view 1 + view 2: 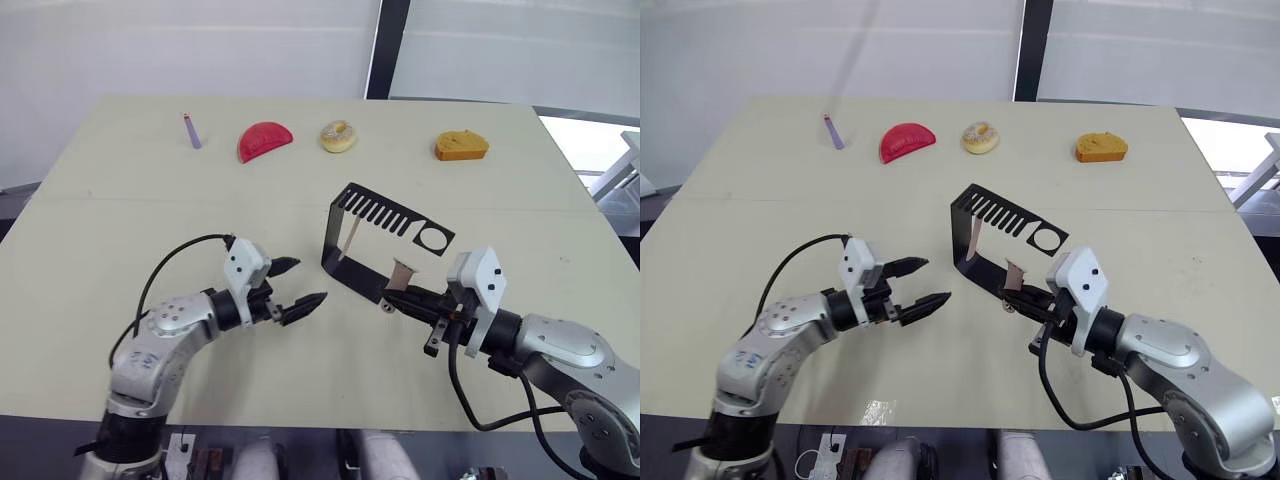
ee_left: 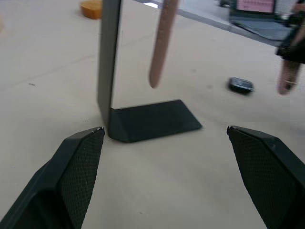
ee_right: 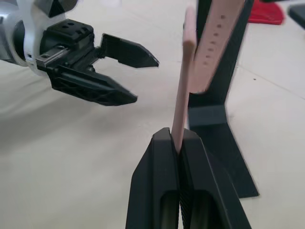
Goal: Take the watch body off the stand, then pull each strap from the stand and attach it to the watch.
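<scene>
The black stand (image 1: 385, 215) rests mid-table, and one pale pink strap (image 1: 347, 240) hangs from its slotted top arm. My right gripper (image 1: 390, 300) is at the stand's near right end, shut on the lower end of the other strap (image 3: 183, 95), which stands upright just off the stand's base (image 3: 224, 143). To the stand's left hovers my left gripper (image 1: 310, 281), open and holding nothing, its fingertips aimed at the base. In the left wrist view the small black watch body (image 2: 240, 85) lies on the table beyond the stand.
Along the table's far side lie a purple stick (image 1: 191, 130), a red slice (image 1: 264, 140), a doughnut (image 1: 338, 136) and an orange piece (image 1: 461, 146). The table's near edge runs just below both arms.
</scene>
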`<state>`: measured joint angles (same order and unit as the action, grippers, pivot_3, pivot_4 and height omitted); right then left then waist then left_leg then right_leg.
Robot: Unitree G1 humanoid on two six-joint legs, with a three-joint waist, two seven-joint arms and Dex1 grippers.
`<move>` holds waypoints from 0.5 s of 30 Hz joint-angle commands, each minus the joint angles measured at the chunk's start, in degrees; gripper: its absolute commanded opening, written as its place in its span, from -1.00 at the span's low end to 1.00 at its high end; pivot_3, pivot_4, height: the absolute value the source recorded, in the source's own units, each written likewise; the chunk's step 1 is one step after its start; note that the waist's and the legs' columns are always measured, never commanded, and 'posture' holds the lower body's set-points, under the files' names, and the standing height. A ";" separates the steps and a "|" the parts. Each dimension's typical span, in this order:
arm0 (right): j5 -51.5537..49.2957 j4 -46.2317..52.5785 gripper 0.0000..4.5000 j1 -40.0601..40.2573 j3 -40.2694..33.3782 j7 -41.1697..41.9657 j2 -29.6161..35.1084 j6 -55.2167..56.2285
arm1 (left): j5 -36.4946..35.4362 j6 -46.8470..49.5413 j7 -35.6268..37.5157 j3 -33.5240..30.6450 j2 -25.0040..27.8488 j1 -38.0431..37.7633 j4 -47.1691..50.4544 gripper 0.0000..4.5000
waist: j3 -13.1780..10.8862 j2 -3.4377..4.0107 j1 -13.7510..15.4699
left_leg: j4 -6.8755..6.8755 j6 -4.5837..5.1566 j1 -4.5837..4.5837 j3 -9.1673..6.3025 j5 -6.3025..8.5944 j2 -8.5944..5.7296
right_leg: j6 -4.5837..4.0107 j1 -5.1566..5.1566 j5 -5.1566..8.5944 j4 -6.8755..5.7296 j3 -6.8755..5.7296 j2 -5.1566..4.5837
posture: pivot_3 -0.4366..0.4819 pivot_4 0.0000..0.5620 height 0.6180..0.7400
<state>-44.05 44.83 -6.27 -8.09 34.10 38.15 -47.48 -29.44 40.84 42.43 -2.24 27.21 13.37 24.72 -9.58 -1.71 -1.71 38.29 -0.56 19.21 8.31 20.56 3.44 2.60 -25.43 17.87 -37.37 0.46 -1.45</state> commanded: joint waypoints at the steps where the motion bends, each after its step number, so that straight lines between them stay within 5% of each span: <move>1: -9.91 -1.21 -1.00 -2.26 -2.22 5.06 1.63 -1.80 | -13.57 7.15 8.20 -4.91 3.77 3.80 -0.12 0.97 | -0.01 0.00 0.00 | 0.01 0.00 0.00 -0.01 0.00 0.00 | 0.00 0.00 0.00 0.01 0.00 0.00 | -0.05 -0.47 0.95; 6: -16.84 -4.58 -1.00 -6.68 -0.13 7.28 2.82 -4.60 | -22.96 12.29 10.84 -5.56 3.33 11.26 -4.05 0.97 | -0.02 -0.02 0.14 | 0.04 0.05 0.03 -0.08 0.03 -0.06 | 0.03 0.06 -0.01 0.07 -0.02 -0.02 | -0.05 -0.47 0.95; 11: -19.53 -7.85 -1.00 -12.09 3.16 5.49 1.16 -6.63 | -22.91 11.11 13.86 -2.05 2.96 14.44 -6.76 0.20 | -0.02 -0.02 -0.36 | 0.02 0.02 0.02 -0.04 0.01 -0.03 | 0.03 0.02 -0.02 0.05 0.01 0.00 | -0.05 -0.47 0.95; 15: -20.31 -9.87 -1.00 -14.43 5.21 5.01 0.06 -7.56 | -22.09 9.75 14.48 0.48 0.97 15.95 -9.01 0.20 | -0.02 -0.02 -0.04 | 0.04 -0.03 0.02 -0.06 -0.02 -0.03 | 0.01 0.01 0.00 0.01 0.00 -0.01 | -0.05 -0.47 0.95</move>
<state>-62.79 34.78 -19.89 -2.88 39.54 38.50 -54.95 -51.31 51.81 56.05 -2.12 28.59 28.09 15.39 -9.61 -1.73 -1.75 38.36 -0.58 19.25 8.24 20.54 3.42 2.61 -25.41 17.87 -37.36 0.45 -1.46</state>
